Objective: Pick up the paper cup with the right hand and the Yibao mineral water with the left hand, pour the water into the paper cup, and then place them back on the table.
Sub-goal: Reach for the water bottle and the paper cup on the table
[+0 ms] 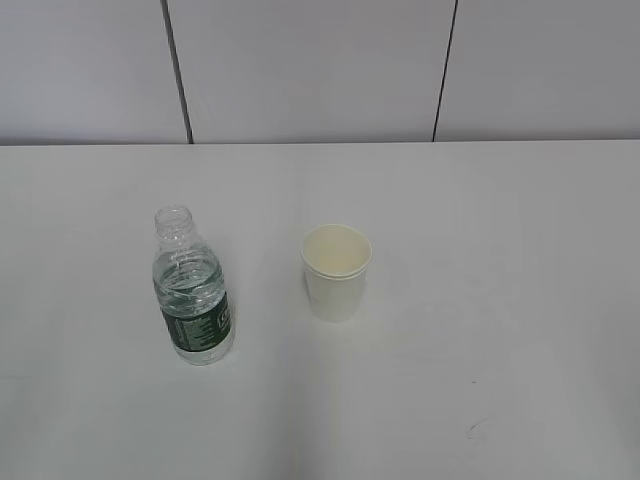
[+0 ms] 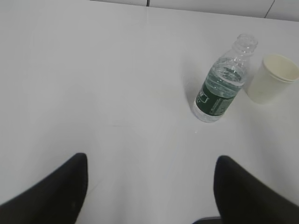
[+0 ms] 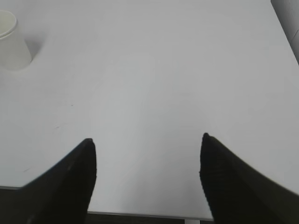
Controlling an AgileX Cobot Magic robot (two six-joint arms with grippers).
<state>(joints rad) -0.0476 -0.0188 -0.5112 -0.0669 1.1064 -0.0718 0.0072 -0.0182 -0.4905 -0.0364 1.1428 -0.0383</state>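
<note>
Paper cup [image 1: 337, 270] upright on surface [image 1: 500, 250], far up-left of right fingers [image 3: 70, 182]. Yibao mineral water [image 1: 192, 290] upright, capless, just beside cup, not touching; ahead-right of left fingers [image 2: 60, 191]. Both pairs spread wide, holding nothing.

Clear ribbed bottle [image 1: 192, 287] with a dark green label bearing white print, ahead and right of the black left gripper [image 2: 150, 161]. Cream-white paper cup [image 1: 336, 271], ahead and far left of the black right gripper [image 3: 147, 142]. Plain white table [image 1: 500, 250] with a few tiny dark specks; pale grey wall panels [image 1: 310, 65] divided by dark seams.
</note>
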